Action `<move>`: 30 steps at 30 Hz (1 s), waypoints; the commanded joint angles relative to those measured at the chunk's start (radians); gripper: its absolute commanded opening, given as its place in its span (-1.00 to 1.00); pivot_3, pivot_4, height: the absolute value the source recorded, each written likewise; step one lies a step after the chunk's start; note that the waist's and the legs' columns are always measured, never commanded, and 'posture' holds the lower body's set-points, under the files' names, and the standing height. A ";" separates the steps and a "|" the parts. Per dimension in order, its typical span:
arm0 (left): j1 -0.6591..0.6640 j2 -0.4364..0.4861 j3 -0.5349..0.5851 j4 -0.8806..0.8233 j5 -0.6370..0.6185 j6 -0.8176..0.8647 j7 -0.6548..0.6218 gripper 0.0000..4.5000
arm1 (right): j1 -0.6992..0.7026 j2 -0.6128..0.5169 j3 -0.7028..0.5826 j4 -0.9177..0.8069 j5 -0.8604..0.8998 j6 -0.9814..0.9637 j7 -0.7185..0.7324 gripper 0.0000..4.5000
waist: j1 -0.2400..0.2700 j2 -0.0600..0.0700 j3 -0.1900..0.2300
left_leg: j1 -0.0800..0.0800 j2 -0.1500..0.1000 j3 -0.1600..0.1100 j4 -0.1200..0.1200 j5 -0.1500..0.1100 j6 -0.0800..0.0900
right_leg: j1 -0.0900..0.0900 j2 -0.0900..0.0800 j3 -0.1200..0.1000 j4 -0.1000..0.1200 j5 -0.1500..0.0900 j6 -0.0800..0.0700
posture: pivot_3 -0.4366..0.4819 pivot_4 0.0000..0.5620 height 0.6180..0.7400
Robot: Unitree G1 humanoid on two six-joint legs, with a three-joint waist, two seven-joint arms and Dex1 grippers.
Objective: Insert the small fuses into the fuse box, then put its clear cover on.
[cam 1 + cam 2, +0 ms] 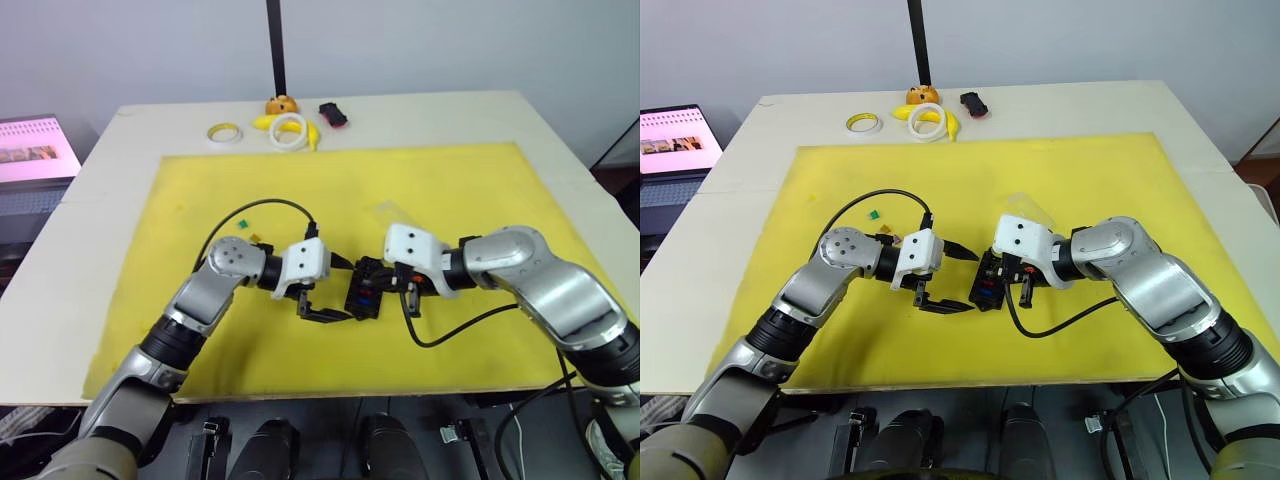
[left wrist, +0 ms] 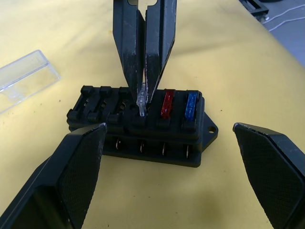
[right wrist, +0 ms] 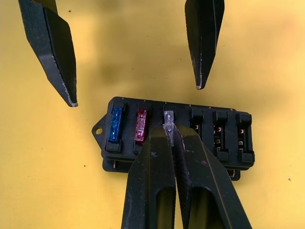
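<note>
- The fuse box (image 3: 176, 138) sits on the yellow mat (image 1: 450, 180), between the two grippers, near the mat's front middle.
- The right gripper (image 3: 170, 130) has its two fingers pinched together on a clear fuse (image 2: 141, 101) — the fuse stands upright over the third slot of the box, its lower end at or in the slot; how deep it sits I cannot tell.
- A red fuse (image 3: 141, 126) and a blue fuse (image 3: 116, 127) are seated in the two slots beside it, at the end of the box with the mounting tab; the three slots on the other side look unfilled.
- The left gripper (image 1: 325, 313) is spread wide and holds nothing — its fingers (image 3: 52, 52) stand just beside the box, one toward either end, apart from it.
- The clear cover (image 2: 24, 78) lies flat on the mat near the box, beyond the right gripper.
- A green fuse (image 1: 873, 213) lies on the mat beyond the left arm, and a yellow fuse (image 1: 254, 238) sits close to that wrist.
- White tape rings (image 1: 290, 129) and a small black-and-red object (image 1: 333, 113) rest at the far edge of the table (image 1: 120, 180).
</note>
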 commanded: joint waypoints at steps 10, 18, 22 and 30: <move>-0.004 -0.001 0.008 -0.023 0.002 -0.019 0.006 1.00 | -0.017 -0.015 0.025 0.009 -0.054 -0.022 0.007 -0.96 | 0.000 0.000 0.000 | 0.000 0.000 0.000 0.000 0.000 0.000 | 0.000 0.000 0.000 0.000 0.000 0.000 | -0.05 -0.47 1.00; 0.009 0.000 0.006 -0.033 0.004 -0.021 0.010 1.00 | -0.035 0.003 0.042 -0.022 -0.044 0.057 -0.003 -0.96 | 0.000 0.000 0.000 | 0.000 0.000 0.000 0.000 0.000 0.000 | 0.000 0.000 0.000 0.000 0.000 0.000 | -0.05 -0.47 1.00; 0.012 -0.002 0.007 -0.030 0.006 -0.025 0.013 1.00 | -0.039 0.004 0.026 -0.030 -0.030 0.081 -0.003 -0.96 | 0.001 0.000 0.000 | 0.000 0.000 0.000 0.000 0.000 0.000 | 0.000 0.000 0.000 0.000 0.000 0.000 | -0.05 -0.47 1.00; 0.013 -0.004 0.007 -0.019 0.007 -0.035 0.015 1.00 | -0.075 0.011 -0.021 -0.048 0.005 0.120 -0.010 0.04 | 0.000 0.000 0.000 | 0.000 0.000 0.000 0.000 0.000 0.000 | 0.000 0.000 0.000 0.000 0.000 0.000 | -0.05 -0.47 1.00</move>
